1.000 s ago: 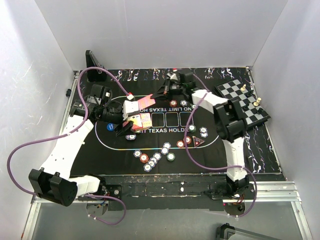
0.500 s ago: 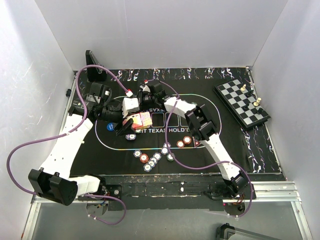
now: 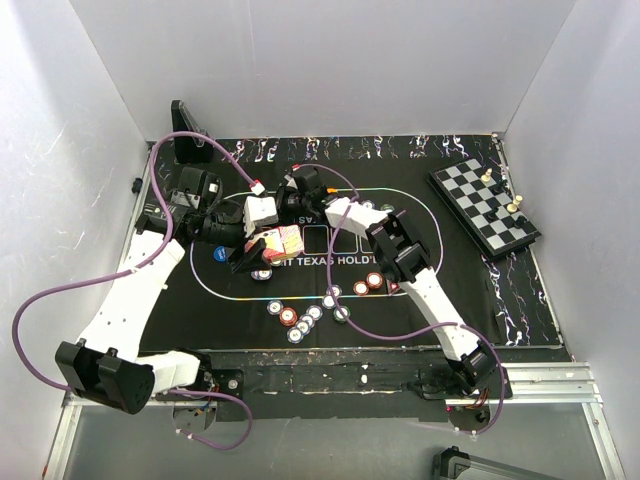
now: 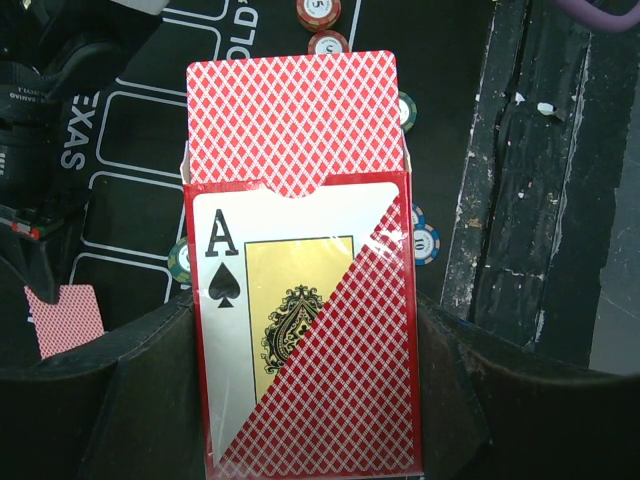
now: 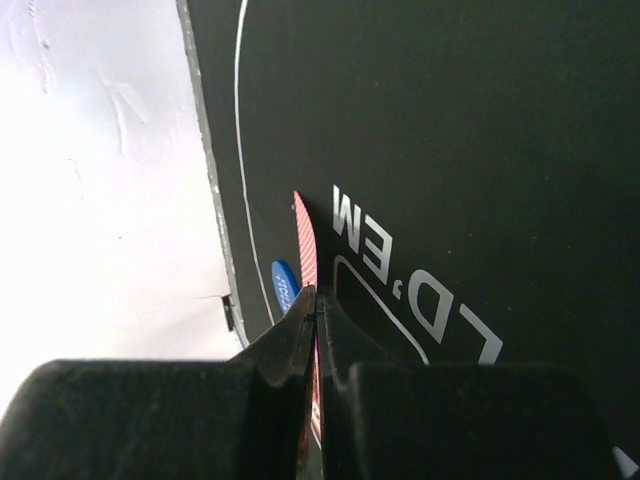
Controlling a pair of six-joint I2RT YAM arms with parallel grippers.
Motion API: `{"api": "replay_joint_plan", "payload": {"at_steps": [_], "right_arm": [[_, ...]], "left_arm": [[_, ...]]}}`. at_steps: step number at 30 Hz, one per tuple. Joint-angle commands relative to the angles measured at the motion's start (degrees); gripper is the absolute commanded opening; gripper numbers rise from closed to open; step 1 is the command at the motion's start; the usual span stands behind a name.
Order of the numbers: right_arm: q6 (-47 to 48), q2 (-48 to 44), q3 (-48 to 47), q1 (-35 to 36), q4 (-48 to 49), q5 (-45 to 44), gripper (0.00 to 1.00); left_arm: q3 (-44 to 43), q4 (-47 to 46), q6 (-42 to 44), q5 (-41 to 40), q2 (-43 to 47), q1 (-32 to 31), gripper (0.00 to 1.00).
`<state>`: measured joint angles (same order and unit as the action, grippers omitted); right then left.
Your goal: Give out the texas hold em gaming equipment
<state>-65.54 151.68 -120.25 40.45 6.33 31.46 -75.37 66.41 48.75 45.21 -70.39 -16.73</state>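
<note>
My left gripper (image 4: 312, 400) is shut on a red card box (image 4: 330, 340) with an ace of spades on its face. Red-backed playing cards (image 4: 292, 120) stick out of its open top. From above, the box (image 3: 281, 242) hangs over the left part of the black mat (image 3: 440, 290). My right gripper (image 5: 317, 305) is shut on a single red-backed card (image 5: 305, 245), seen edge-on. This gripper (image 3: 296, 196) sits just beyond the box. Poker chips (image 3: 300, 320) lie near the mat's front, with red ones (image 3: 368, 283) to their right and a blue chip (image 3: 218, 253) at the left. The yellow button and the triangular marker are partly in view.
A chessboard (image 3: 485, 205) with pieces rests at the far right. A dark stand (image 3: 186, 122) is at the far left corner. White walls close in three sides.
The right arm has swung left from the mat's far middle to just beside the held card box. The left arm and box have stayed put.
</note>
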Motion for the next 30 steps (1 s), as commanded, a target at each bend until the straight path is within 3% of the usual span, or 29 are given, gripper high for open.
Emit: {"api": "replay_joint_plan", "payload": {"at_steps": [1,6,10,12,18,30], "right_arm": [[2.5,-1.7,-0.9,1.7,-3.2,-2.1,0.11],[5.3,-4.2,1.3,2.0,-6.2,-2.5,0.37],[7.8,-7.4,4.0,1.7,-8.8,-3.0,0.66],[8.4,-9.5,4.9,1.1,-9.3,-2.7,0.75],[10.2,-18.9,12.2,-1.5,-8.8,-1.5,0.84],[8.0,-43.4,31.9,-9.2,-2.9,7.2,0.88]], "left_arm": [[-0.4,-0.9,-0.9,2.5,1.7,0.0,0.00],[-0.6,-1.7,-1.7,3.1,1.2,0.0,0.00],[-0.5,-1.5,-1.6,2.9,1.2,0.0,0.00],[-0.2,-1.5,-1.6,2.8,1.6,0.0,0.00],[0.8,-0.6,-1.0,3.0,2.4,-0.1,0.00],[2.9,-1.7,-0.3,2.5,3.8,0.0,0.00]]}}
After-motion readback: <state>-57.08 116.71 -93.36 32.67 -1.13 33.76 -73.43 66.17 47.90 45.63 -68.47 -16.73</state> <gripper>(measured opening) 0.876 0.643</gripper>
